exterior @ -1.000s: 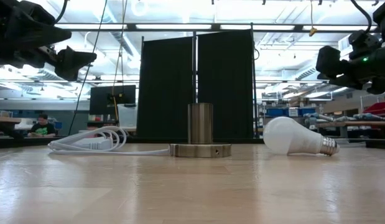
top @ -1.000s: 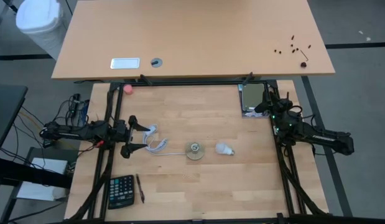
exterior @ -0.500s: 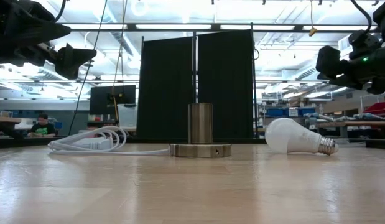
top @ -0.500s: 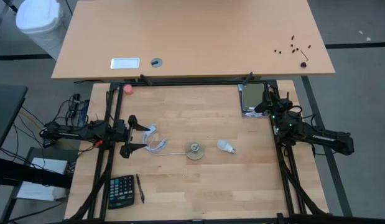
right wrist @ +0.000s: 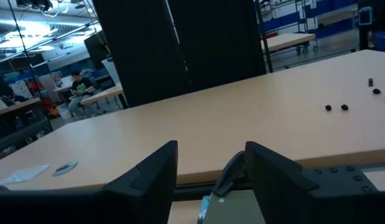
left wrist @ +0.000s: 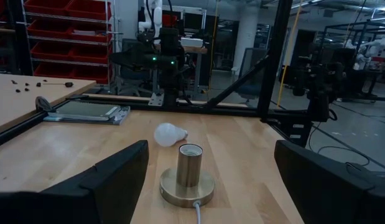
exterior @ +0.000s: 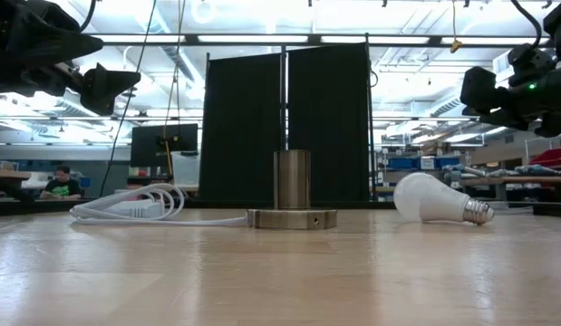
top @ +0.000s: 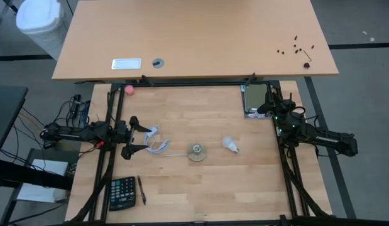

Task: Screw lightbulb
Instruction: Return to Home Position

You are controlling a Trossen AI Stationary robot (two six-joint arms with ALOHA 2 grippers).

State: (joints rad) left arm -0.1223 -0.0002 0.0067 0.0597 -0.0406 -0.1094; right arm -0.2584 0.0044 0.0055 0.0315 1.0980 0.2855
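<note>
The white lightbulb lies on its side on the wooden table, right of centre, with its grey screw base toward the right; it also shows in the low view and the left wrist view. A brass lamp base with an upright socket stands at the centre, and its white cord is coiled to its left. My left gripper is open and hovers at the table's left, beside the cord coil. My right gripper is open and raised at the far right corner.
A calculator and a pen lie near the front left. A pink ball sits at the far left corner. A flat grey tray lies below my right gripper. A second, larger table stands behind.
The lightbulb has rolled a little toward the table's far edge, its globe end swinging farther than its screw base.
</note>
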